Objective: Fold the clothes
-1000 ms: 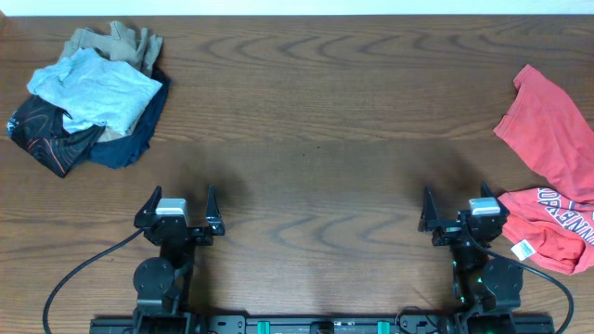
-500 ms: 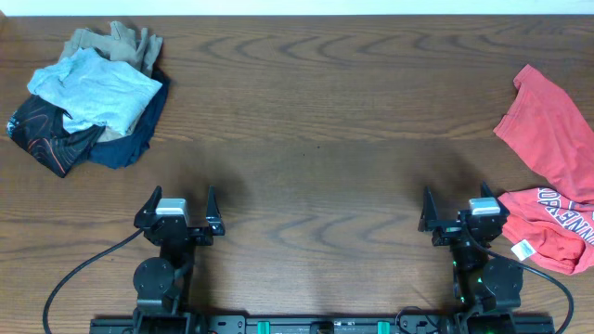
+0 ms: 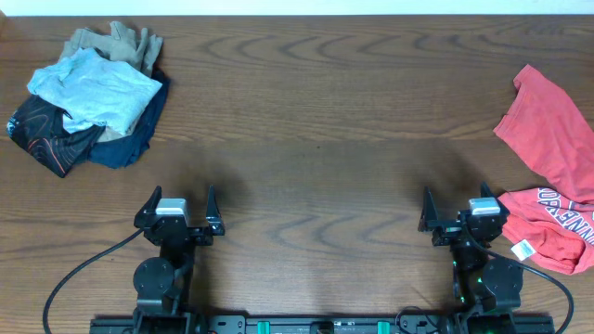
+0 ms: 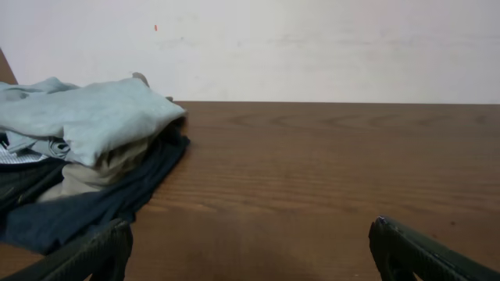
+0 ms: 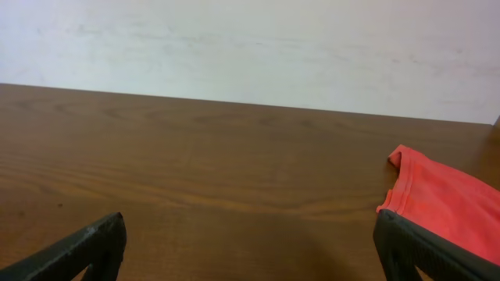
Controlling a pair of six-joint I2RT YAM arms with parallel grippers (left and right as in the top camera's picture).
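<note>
Heap of garments (image 3: 88, 97): light-blue, tan, navy and black pieces are lying bunched at the far left of the surface (image 3: 316, 139); they are taking no part in the task.
Left hand (image 3: 180, 204): it is hovering at the near edge, released, jaws standing wide and holding nothing, well apart from the heap.
Right hand (image 3: 457, 211): it is hovering at the near edge, likewise released and empty, just beside the nearer fold of the shirt but apparently not touching it.
T-shirt (image 3: 557, 139): the coral-red garment is lying crumpled at the far right, partly running out of the overhead view, with white lettering (image 3: 568, 215) and a white tag (image 3: 525, 250) showing on its near part.
Step in hand: the folding is apparently not yet beginning; the shirt is lying unspread.
Next move: the right hand is likely needing to reach rightward, pinch an edge and draw the shirt toward the middle for flattening.
Change from earlier frame: nothing is differing; both hands and all cloth are staying in place.
</note>
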